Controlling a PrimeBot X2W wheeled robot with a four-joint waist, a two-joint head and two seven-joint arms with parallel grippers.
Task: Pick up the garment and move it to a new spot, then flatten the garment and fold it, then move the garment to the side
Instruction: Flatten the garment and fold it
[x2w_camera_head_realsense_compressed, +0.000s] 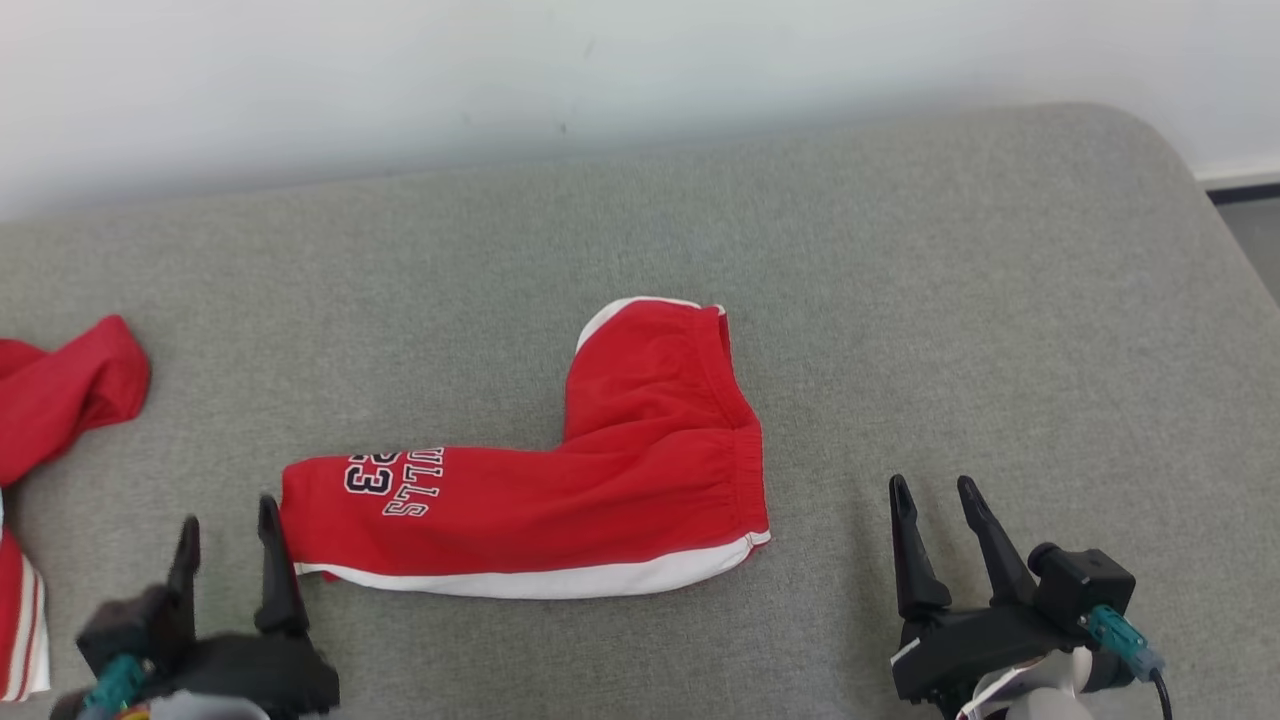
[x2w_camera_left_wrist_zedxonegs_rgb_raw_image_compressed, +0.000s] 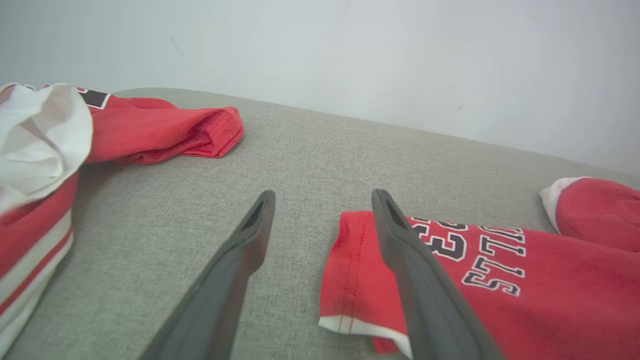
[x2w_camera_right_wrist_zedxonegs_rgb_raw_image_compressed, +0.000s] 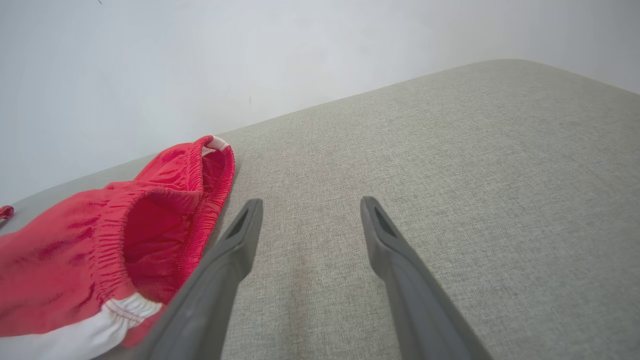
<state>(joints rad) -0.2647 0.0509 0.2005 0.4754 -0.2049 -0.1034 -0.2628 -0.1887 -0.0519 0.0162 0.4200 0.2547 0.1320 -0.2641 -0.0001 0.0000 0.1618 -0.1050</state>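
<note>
step: flatten-and-fold, judged | garment: red shorts (x2w_camera_head_realsense_compressed: 620, 490) mid grey cushion (x2w_camera_head_realsense_compressed: 1000, 300), L-shaped, one leg stretched leftward | left tool (x2w_camera_head_realsense_compressed: 228, 514): fingers apart, empty, beside leg hem | right tool (x2w_camera_head_realsense_compressed: 933, 486): fingers apart, empty, near waistband | next: probably pinch hem and waistband

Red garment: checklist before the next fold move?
1. Left claw open: ok.
2. Right claw open: ok.
3. Red garment laid straight: not ok, L-shaped.
4. Left claw at leg hem: ok; contact cannot tell.
5. Right claw at waistband: not ok, bare cushion between.
6. Other red clothing apart from garment: ok.
</note>
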